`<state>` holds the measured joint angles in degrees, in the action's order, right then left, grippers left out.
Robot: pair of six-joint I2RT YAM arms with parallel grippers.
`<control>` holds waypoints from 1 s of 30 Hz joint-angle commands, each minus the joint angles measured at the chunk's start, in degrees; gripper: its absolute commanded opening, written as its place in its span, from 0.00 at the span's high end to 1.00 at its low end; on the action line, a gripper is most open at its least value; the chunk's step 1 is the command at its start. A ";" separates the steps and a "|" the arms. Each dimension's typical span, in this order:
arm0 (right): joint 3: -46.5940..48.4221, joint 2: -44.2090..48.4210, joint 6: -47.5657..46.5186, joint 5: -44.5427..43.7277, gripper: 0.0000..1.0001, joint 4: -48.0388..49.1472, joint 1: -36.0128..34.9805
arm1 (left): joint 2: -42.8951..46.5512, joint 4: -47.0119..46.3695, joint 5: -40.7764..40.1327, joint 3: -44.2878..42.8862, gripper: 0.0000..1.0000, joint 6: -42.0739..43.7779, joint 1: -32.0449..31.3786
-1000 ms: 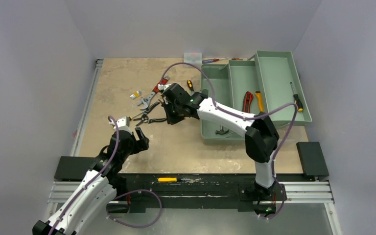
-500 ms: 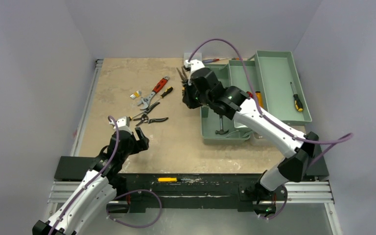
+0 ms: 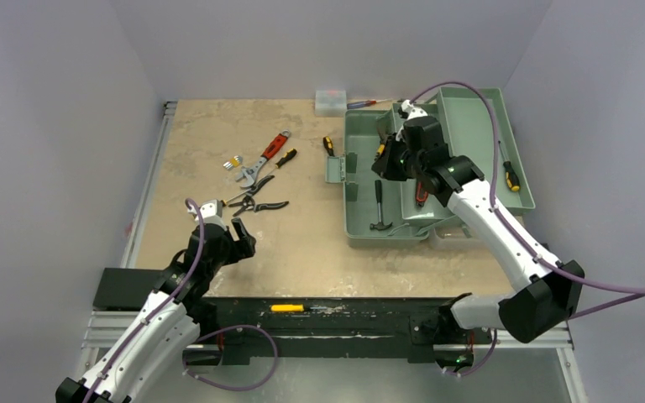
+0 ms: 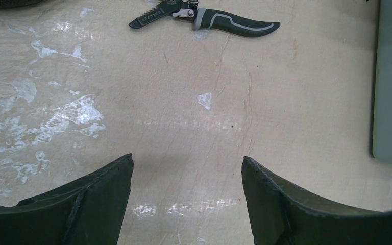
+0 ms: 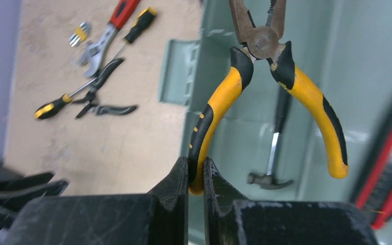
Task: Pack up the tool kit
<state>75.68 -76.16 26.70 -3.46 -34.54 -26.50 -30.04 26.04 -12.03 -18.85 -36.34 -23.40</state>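
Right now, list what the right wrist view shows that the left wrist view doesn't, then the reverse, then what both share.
Right wrist only: the right pincer shut on one handle of the yellow-handled pliers, held above the toolbox; a hammer inside it; a red-handled wrench on the table.
Left wrist only: that the left pincer is open and empty.
Both: the black-handled pliers lying on the table, and a green wall of the toolbox.
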 commanded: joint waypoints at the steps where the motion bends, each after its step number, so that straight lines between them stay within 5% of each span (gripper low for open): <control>1: -4.36 3.14 4.15 13.78 1.00 11.06 -0.20 | 0.02 -1.88 -0.19 -2.13 0.25 0.48 -0.33; 10: -7.32 -2.56 6.68 21.53 1.00 16.66 -0.15 | -0.19 -1.89 -0.17 -2.15 0.25 0.48 -0.32; 21: -7.01 -8.03 4.74 1.87 0.91 10.65 -0.19 | -0.07 -1.76 -0.27 -2.10 0.25 0.46 -0.33; 27: -5.90 -9.26 2.00 -0.77 0.55 7.75 -0.21 | -0.19 -1.87 -0.44 -2.21 0.25 0.48 -0.32; 30: -5.65 -8.16 0.34 2.95 0.49 9.06 -0.30 | -0.10 -0.94 -1.83 -2.39 0.24 -0.25 -0.33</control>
<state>67.33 -85.97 30.11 -0.97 -26.48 -26.61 -30.06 26.04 -12.12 -18.85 -36.36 -23.40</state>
